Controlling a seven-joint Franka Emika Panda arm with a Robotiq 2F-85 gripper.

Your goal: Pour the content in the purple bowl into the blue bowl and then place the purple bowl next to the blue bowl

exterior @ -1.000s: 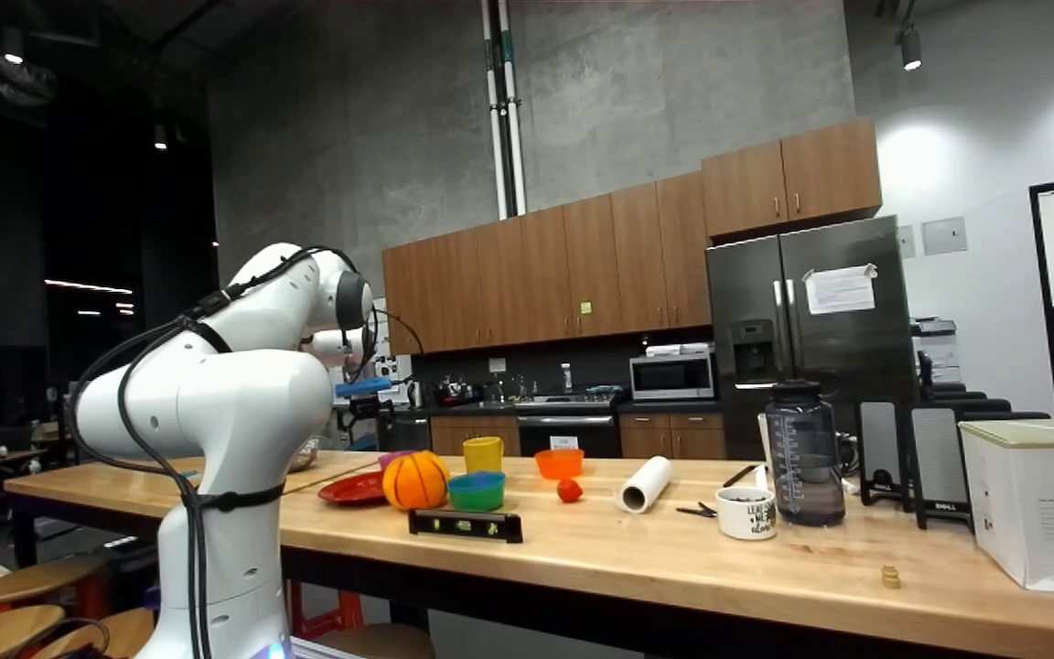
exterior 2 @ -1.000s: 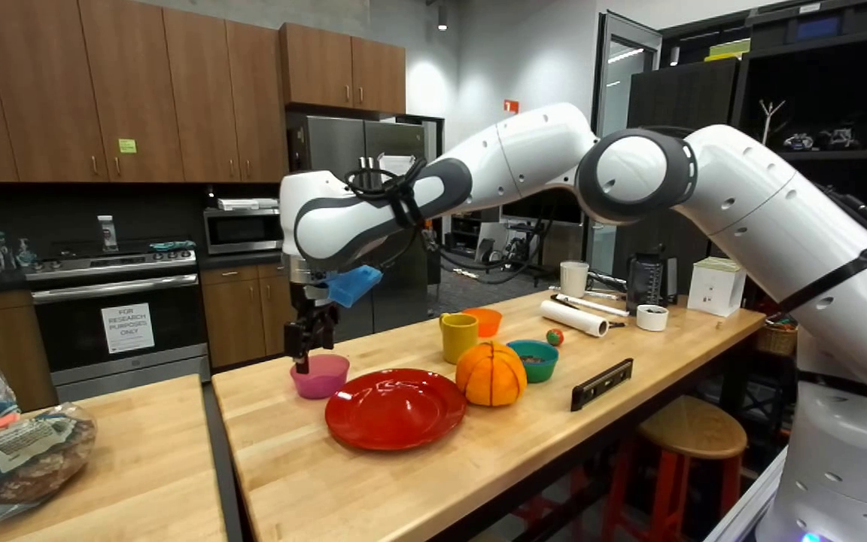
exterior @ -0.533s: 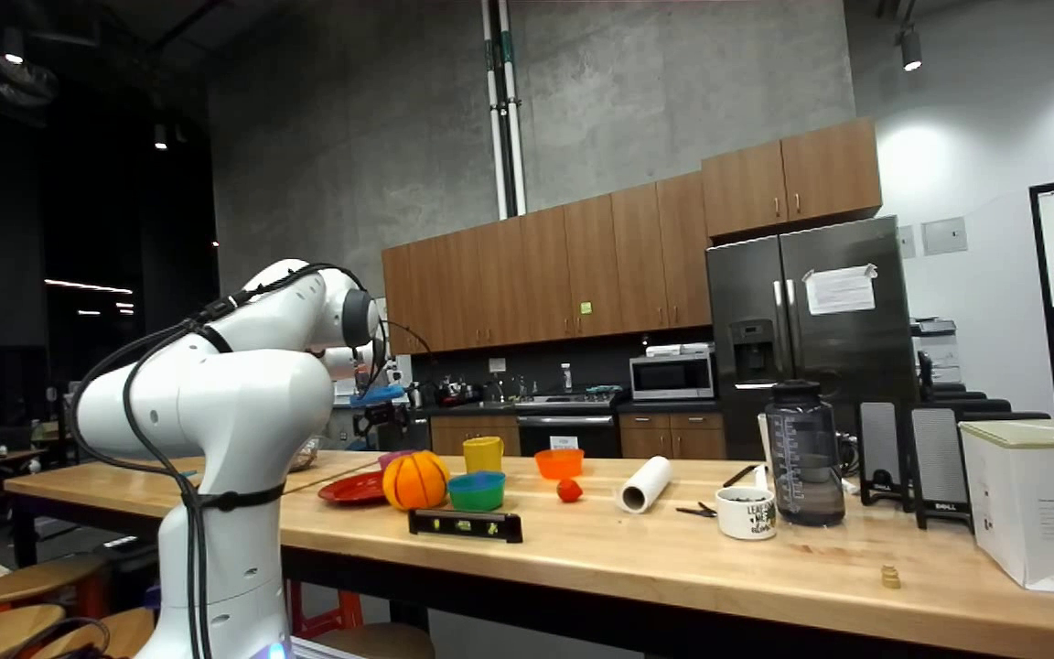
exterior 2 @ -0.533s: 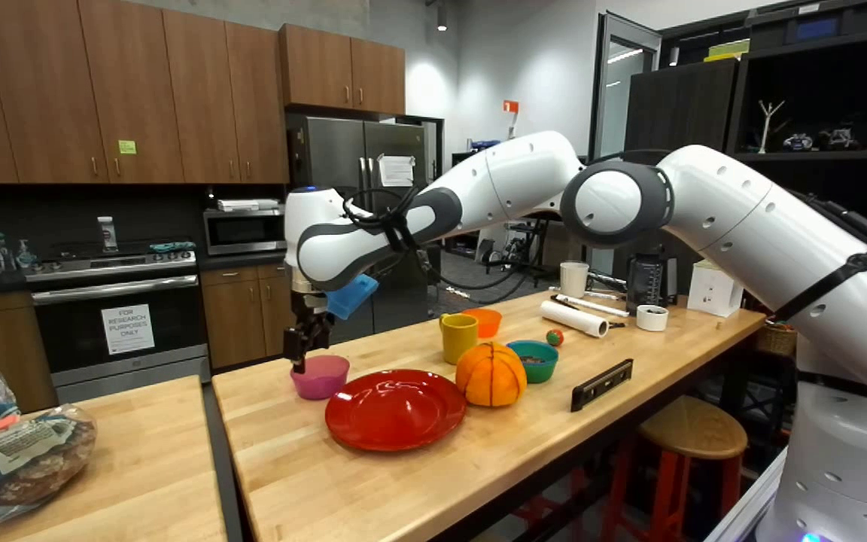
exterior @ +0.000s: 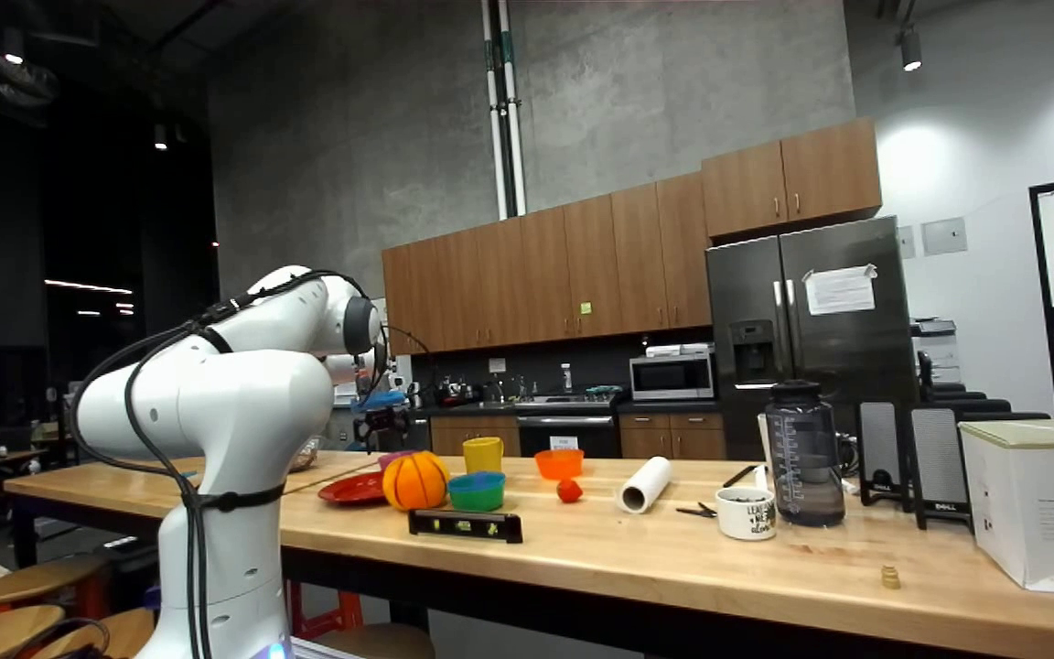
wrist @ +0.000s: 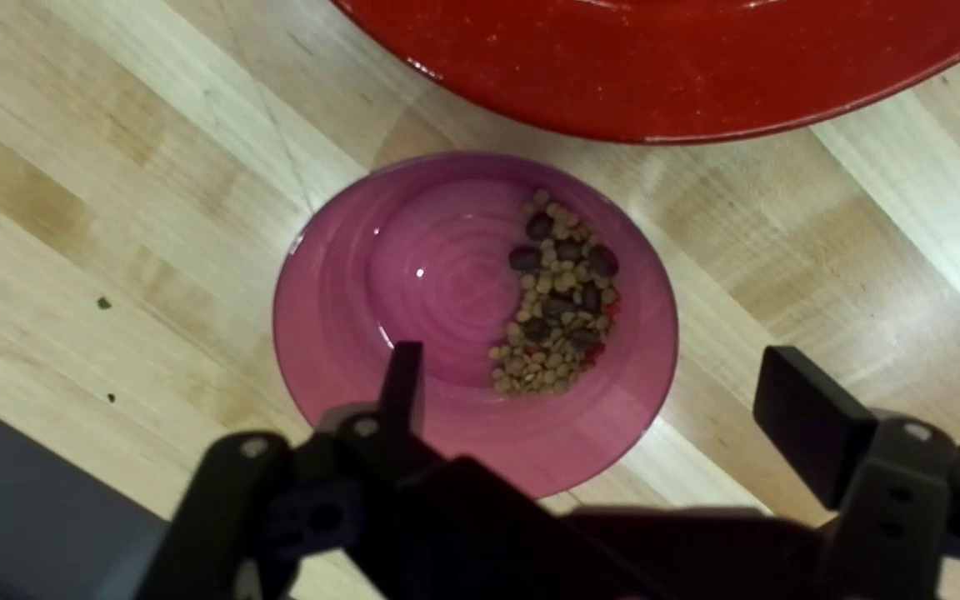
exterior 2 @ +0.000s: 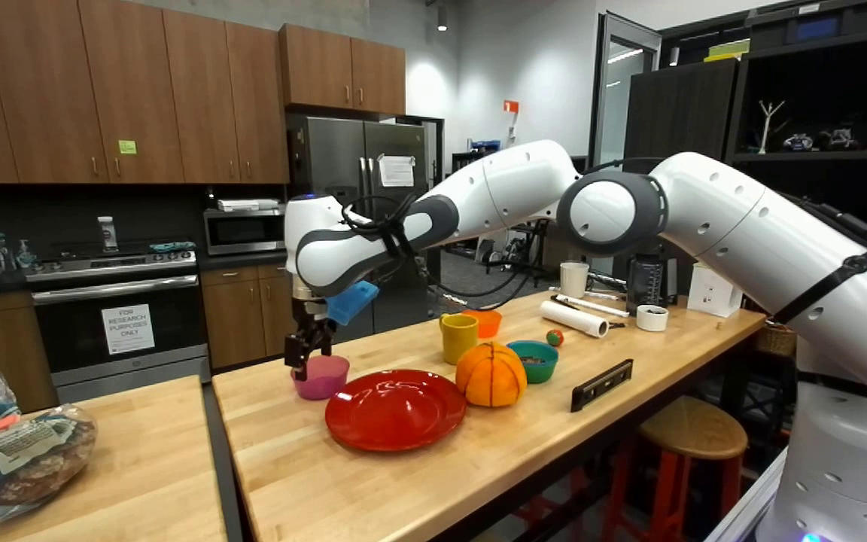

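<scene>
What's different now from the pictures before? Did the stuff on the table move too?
The robot arm moved down, bringing its open gripper lower, closer to the purple bowl. Nothing was grabbed or let go. The purple bowl, red plate, yellow mug and blue-green bowl stayed where they were.

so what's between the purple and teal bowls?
From purple bowl to teal bowl, an exterior view shows the red plate, then the orange ball; the yellow mug stands behind it.
</scene>
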